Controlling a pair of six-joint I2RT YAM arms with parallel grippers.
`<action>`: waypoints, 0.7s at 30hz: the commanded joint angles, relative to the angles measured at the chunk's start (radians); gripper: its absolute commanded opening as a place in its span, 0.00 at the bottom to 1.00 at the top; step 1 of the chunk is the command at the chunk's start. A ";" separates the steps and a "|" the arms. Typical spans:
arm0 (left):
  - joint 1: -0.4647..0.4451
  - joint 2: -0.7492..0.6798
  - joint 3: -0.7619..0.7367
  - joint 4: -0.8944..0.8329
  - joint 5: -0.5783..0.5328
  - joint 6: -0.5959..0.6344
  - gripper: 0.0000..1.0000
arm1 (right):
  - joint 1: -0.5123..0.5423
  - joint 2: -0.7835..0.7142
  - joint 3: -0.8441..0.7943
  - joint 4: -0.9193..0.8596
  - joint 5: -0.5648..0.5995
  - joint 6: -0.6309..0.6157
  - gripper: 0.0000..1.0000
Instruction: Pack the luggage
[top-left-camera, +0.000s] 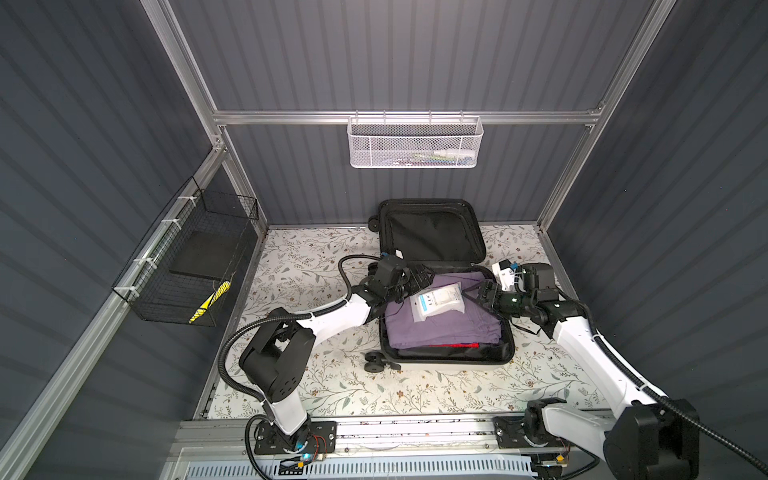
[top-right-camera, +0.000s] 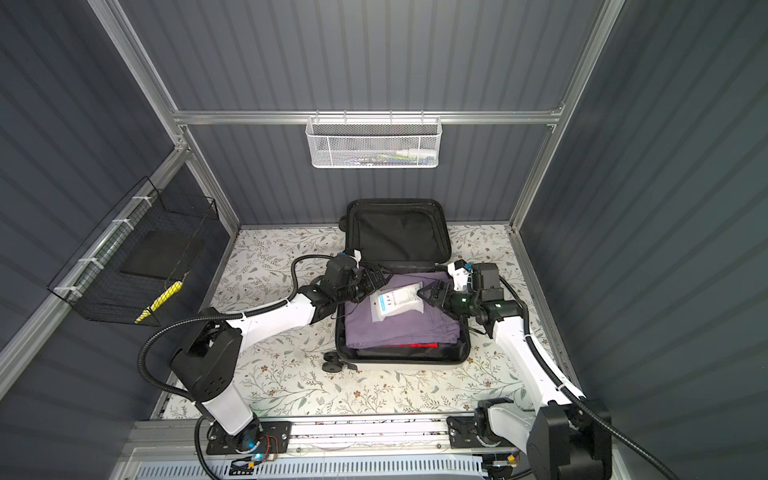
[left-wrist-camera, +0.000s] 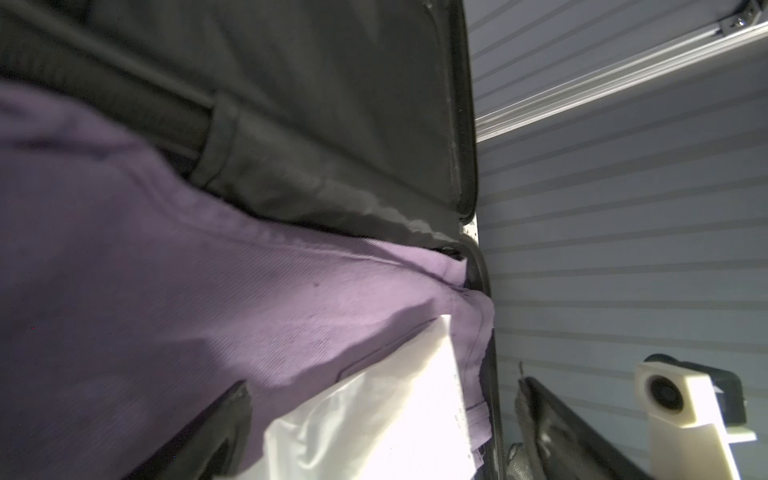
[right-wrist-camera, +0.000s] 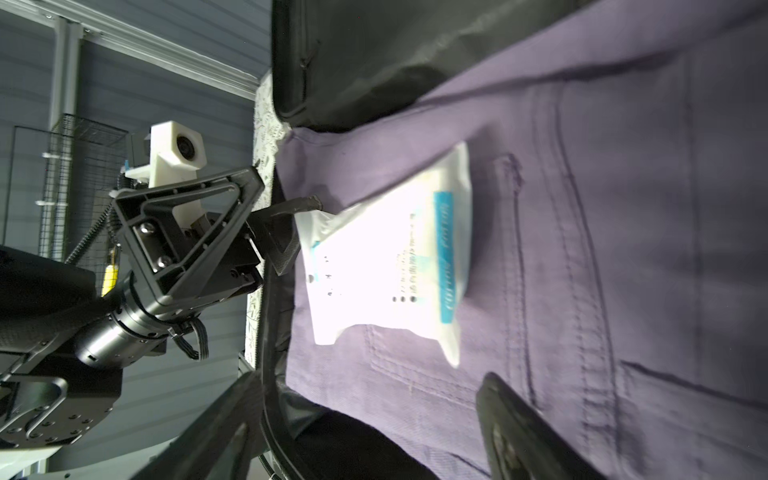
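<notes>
Closest to you, the aluminium rail (top-left-camera: 415, 428) carries both arm bases along the near edge of the floral worktop (top-left-camera: 316, 374). Beyond it, the luggage (top-left-camera: 432, 237) sits open toward the back of the worktop. Its lid is raised at the rear and its black-lined lower half faces up. That half holds folded purple trousers (top-left-camera: 440, 328), and a red item (top-left-camera: 453, 345) shows under their near edge. A white packet (top-left-camera: 436, 301) with a blue stripe lies flat on the trousers, toward the hinge side.

Your left end effector (top-left-camera: 417, 277) reaches in over the luggage's left rim. In the right wrist view its fingers (right-wrist-camera: 307, 203) stand spread at the packet's corner and pinch nothing. Your right end effector (top-left-camera: 476, 295) comes in over the right rim. Its jaws are set wide apart, low above the trousers and just beside the packet, and they grip nothing.

A white mesh basket (top-left-camera: 415, 143) hangs on the back rail, its contents too small to tell. A black wire basket (top-left-camera: 195, 266) on the left wall holds a yellow object (top-left-camera: 210, 305).
</notes>
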 joint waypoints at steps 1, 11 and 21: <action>0.003 -0.046 0.086 -0.094 0.033 0.097 1.00 | 0.032 0.014 0.048 0.012 -0.030 0.047 0.80; 0.003 -0.017 0.092 -0.027 0.176 0.081 1.00 | 0.138 0.147 0.086 0.146 0.004 0.150 0.80; 0.001 0.045 -0.040 0.103 0.214 0.033 1.00 | 0.149 0.211 -0.028 0.248 0.041 0.198 0.83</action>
